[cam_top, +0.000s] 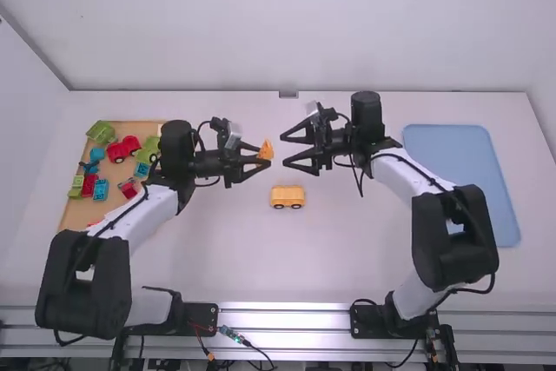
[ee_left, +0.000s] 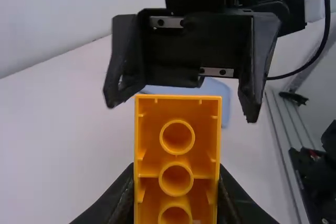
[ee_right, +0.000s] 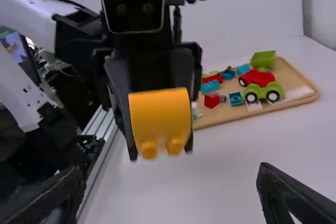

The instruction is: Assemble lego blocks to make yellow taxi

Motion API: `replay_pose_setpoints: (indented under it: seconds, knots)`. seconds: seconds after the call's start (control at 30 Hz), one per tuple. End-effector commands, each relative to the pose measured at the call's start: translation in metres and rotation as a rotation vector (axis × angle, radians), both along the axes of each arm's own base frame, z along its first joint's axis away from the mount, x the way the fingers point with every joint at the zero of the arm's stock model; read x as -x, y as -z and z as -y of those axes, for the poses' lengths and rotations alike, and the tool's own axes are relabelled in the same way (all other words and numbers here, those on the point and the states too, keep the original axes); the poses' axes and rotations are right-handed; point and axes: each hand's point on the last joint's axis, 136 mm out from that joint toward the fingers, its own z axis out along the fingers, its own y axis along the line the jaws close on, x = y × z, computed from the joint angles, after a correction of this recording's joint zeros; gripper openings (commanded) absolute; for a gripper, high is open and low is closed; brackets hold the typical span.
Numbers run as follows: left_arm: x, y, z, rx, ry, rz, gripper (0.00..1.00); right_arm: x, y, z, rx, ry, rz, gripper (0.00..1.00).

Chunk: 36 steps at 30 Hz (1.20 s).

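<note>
Left gripper (cam_top: 265, 155) is grasping a curved orange brick (ee_right: 160, 113) by its sides, beyond the wheeled chassis (cam_top: 287, 194); right gripper (cam_top: 284, 150), also beyond it, is facing the brick, fingers spread. My estimate: light, rigid plastic, slippery on the curve. I'm favouring flat-side holds, leaving studs free.

Blue tray (cam_top: 460, 158); colored blocks (ee_right: 211, 101) in wooden tray (ee_right: 290, 74).

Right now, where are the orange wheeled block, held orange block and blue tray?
Orange wheeled block (cam_top: 287, 195), high view, its body.
Held orange block (ee_right: 160, 113), right wrist view, broad face.
Blue tray (cam_top: 453, 154), high view, bare surface.
</note>
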Motion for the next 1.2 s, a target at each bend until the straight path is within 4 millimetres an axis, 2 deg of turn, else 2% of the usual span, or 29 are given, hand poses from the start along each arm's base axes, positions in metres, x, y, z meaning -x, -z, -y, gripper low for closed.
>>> replay_pose_setpoints:
  seconds: [0.0,0.17,0.3,0.5,0.57,0.63,0.9,1.17]
  knots:
    - [0.007,0.003,0.011,0.025,0.056,-0.041,0.01,0.017,-0.013,-0.002,-0.046,-0.116,-0.043,0.81]
    - [-0.006,0.007,0.011,0.03,0.011,-0.05,0.01,0.019,-0.013,-0.004,-0.043,-0.123,-0.056,0.76]
    - [-0.006,0.002,0.014,0.038,0.014,-0.027,0.01,0.018,-0.014,-0.004,-0.046,-0.121,-0.041,0.7]
    - [-0.009,-0.004,0.016,0.05,0.002,-0.016,0.01,0.018,-0.014,-0.005,-0.048,-0.124,-0.033,0.66]
    - [-0.007,-0.005,0.019,0.051,0.01,-0.005,0.01,0.02,-0.016,-0.008,-0.049,-0.133,-0.028,0.6]
    - [-0.006,-0.005,0.022,0.051,0.018,0.001,0.01,0.021,-0.016,-0.009,-0.05,-0.138,-0.024,0.59]
    - [-0.009,-0.004,0.022,0.047,-0.001,-0.002,0.01,0.021,-0.016,-0.008,-0.049,-0.136,-0.028,0.37]
    - [-0.007,-0.004,0.025,0.042,0.006,0.017,0.01,0.023,-0.016,-0.011,-0.05,-0.143,-0.025,0.23]
